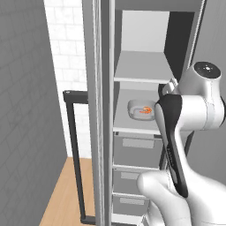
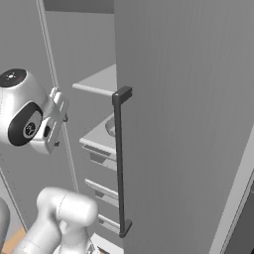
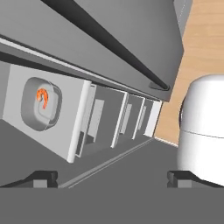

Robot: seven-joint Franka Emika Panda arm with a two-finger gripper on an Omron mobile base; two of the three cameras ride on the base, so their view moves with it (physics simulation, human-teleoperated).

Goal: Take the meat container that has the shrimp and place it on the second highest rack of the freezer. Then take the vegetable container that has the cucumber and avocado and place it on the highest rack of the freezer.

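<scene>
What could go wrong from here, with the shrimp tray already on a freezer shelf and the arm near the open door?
1. The meat container sits on the lower shelf around the middle of its depth; a sweep by the arm backing out could knock it off.
2. The end effector is open and empty, close to the freezer door and its handle; a wide swing might strike them.
3. The highest rack is bare: the vegetable container is yet to be fetched.
</scene>
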